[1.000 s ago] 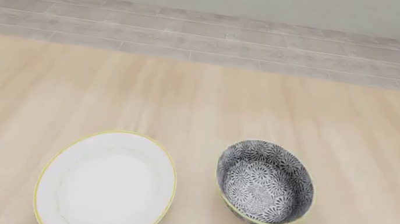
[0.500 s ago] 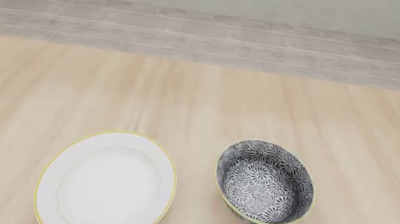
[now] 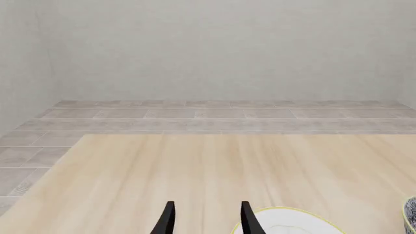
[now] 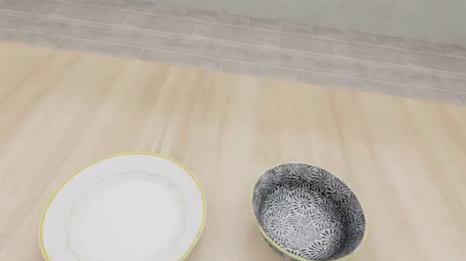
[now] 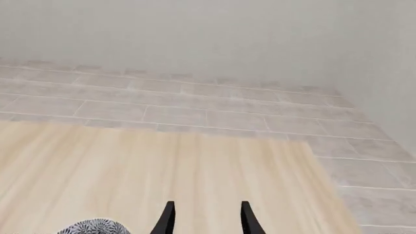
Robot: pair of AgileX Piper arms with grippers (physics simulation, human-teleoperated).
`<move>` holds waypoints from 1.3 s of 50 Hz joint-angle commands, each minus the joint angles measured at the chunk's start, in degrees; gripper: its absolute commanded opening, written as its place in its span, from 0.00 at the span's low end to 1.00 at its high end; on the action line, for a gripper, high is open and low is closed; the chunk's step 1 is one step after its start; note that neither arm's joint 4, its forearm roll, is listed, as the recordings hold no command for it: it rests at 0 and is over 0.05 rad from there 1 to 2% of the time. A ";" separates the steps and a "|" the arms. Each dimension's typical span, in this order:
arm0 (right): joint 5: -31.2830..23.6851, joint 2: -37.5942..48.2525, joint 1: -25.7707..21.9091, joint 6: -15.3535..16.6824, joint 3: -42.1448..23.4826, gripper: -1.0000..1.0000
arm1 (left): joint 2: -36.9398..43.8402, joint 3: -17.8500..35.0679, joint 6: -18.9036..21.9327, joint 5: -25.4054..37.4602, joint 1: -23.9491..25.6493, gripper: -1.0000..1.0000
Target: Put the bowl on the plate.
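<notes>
Evidently nothing is done: the bowl (image 4: 308, 212) stands on the surface (image 4: 235, 117) beside the plate (image 4: 124, 214), ungrasped, both end effectors spread and empty.

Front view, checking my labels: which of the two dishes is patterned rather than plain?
The bowl, right of the plate: grey-and-white floral inside and out. The plate is plain white.
</notes>
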State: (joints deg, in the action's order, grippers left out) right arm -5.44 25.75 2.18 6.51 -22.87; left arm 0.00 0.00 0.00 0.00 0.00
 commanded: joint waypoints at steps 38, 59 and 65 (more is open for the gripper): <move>-8.89 38.64 -9.10 -12.39 -21.89 1.00 | 0.00 0.00 0.00 0.00 0.00 1.00; -4.69 43.89 -10.80 -14.04 -16.55 1.00 | 0.00 0.00 0.00 0.00 0.00 1.00; -3.96 44.76 -12.57 -15.09 -15.29 1.00 | 0.00 0.00 0.00 0.00 0.00 1.00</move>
State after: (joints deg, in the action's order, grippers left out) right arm -10.87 68.49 -8.55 -7.07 -40.25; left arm 0.00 0.00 0.00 0.00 0.00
